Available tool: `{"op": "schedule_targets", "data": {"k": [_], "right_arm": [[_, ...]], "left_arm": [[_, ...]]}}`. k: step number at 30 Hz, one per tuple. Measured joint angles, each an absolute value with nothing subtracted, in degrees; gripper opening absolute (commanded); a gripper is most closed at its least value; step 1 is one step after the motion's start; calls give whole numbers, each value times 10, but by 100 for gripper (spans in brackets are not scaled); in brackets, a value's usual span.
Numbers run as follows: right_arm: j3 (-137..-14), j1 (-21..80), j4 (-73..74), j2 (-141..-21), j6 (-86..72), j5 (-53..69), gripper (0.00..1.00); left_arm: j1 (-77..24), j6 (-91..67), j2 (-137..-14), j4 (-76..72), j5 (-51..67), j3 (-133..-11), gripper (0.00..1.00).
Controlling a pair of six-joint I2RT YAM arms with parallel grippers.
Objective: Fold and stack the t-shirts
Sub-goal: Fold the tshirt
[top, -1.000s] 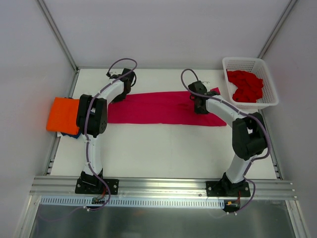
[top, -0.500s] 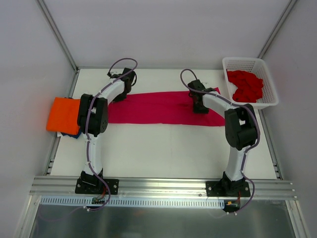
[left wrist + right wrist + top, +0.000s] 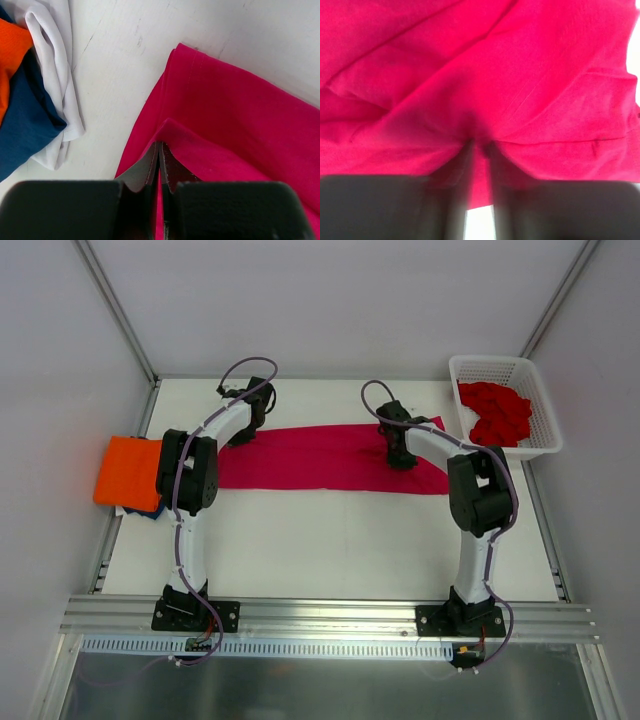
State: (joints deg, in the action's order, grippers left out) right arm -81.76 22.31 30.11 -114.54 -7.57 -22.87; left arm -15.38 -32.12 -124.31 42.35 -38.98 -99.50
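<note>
Crimson-pink t-shirt (image 3: 320, 458) is laid as a long band across the table (image 3: 330, 540), with one gripper at each end for the next fold.
Left gripper (image 3: 160, 150) is pressed tight on the shirt's left corner. Right gripper (image 3: 479, 150) is set narrowly apart over a pucker of cloth near the right end, but a grip cannot be confirmed through the blur. All layers should be caught before lifting, and both ends raised evenly with the cloth taut.

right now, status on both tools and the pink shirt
Left tool shut on crimson-pink t-shirt, left end. Right tool on right end, grip unclear. Orange-topped stack sits apart.
</note>
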Motion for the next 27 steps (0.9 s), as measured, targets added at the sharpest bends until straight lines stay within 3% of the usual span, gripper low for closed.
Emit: {"op": "schedule_targets", "data": {"k": [3, 19, 22, 24, 27], "right_arm": [[-818, 223, 299, -1152, -81, -228, 1], [-886, 213, 316, -1166, -76, -229, 1], [-925, 206, 318, -1169, -70, -229, 4], [-950, 202, 321, -1172, -67, -229, 17], [-1003, 197, 330, -1193, -59, -228, 23]], "left_arm": [[-154, -321, -1243, 424, -390, -995, 0], [-154, -319, -1243, 423, -390, -992, 0], [-154, -317, -1243, 423, -390, -990, 0], [-154, -316, -1243, 423, -390, -990, 0], [-154, -314, -1243, 423, -389, -990, 0]]}}
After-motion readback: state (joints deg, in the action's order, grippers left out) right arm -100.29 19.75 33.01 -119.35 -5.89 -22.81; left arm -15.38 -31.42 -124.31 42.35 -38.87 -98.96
